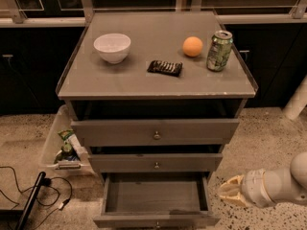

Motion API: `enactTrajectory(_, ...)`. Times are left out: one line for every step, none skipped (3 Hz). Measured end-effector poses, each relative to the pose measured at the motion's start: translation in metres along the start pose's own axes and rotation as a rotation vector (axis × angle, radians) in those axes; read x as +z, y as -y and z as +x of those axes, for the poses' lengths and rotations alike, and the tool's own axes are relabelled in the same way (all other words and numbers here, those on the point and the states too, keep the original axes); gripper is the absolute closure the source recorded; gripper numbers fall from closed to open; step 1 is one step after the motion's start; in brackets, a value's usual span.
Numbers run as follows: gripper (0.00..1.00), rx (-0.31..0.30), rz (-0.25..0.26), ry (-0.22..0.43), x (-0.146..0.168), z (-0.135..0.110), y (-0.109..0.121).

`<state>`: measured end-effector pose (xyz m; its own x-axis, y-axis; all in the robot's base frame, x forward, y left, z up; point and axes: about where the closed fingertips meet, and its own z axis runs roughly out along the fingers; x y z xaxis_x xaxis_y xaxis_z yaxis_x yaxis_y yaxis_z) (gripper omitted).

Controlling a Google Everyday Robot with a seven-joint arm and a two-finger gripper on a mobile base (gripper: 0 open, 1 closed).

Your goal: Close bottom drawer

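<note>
The slim grey wooden bottom drawer (154,198) stands pulled out nearward. The pale end effector (233,190) hangs just right of it, probably lining up a push; it is closed.

Bottom drawer (156,195): front panel clipped by the lower frame edge, only the top of its knob (156,225) shows. End effector (226,190) sits low right, just beside that drawer's right side; its arm (283,181) runs off the right edge. Top drawer (156,131) interior is lost in shadow under the tabletop (153,83). Middle drawer (156,163) interior is hidden behind the top drawer's front. Floor bin (50,143), left of the cabinet, is part-covered by the cabinet's side; contents not identifiable. Print on the can (218,51) and the dark packet (164,67) unreadable. White post (297,99) clipped at right, black rod (29,200) clipped bottom left.
</note>
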<state>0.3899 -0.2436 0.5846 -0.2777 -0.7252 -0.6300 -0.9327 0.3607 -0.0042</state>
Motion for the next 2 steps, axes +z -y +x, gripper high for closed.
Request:
enactTrajectory(1.00, 0.011, -0.016, 0.007, 0.0082, 0.0046, -0.0028)
enactTrajectory(1.00, 0.016, -0.023, 0.009, 0.0143, 0.0081, -0.0044)
